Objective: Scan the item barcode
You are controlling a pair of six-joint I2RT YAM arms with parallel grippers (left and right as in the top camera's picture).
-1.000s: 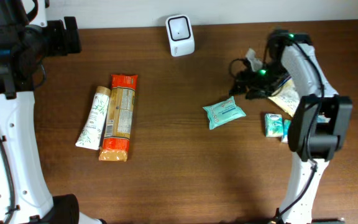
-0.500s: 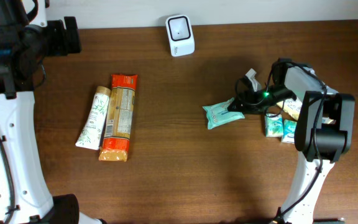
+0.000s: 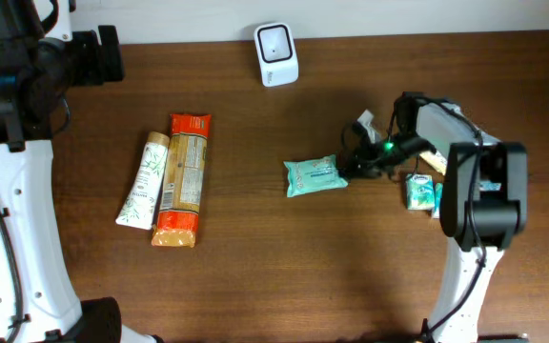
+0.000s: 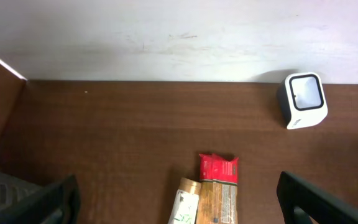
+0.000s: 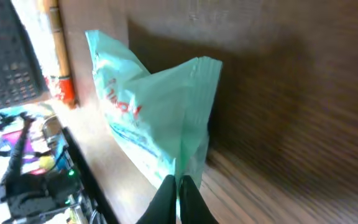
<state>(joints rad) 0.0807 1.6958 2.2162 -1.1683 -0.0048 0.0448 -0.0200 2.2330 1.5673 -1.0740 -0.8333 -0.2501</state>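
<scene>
Right gripper [image 5: 178, 184] pinched shut on the end seam of the teal wipes pack [image 3: 313, 176].
On the wooden table [image 3: 255, 267] the pack sits right of centre, well apart from the white scanner [image 3: 276, 54]. The thin seam hold may slip, or the soft pack may sag and hide its barcode.

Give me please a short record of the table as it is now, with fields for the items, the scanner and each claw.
scanner: white scanner, at the far edge of the table
item in work: teal pack, mid-table, apart from the scanner
right claw: shut on the teal pack's sealed edge
left claw: open, holds nothing
left group: tube beside orange packet
right group: small green boxes
scan: not yet done
</scene>
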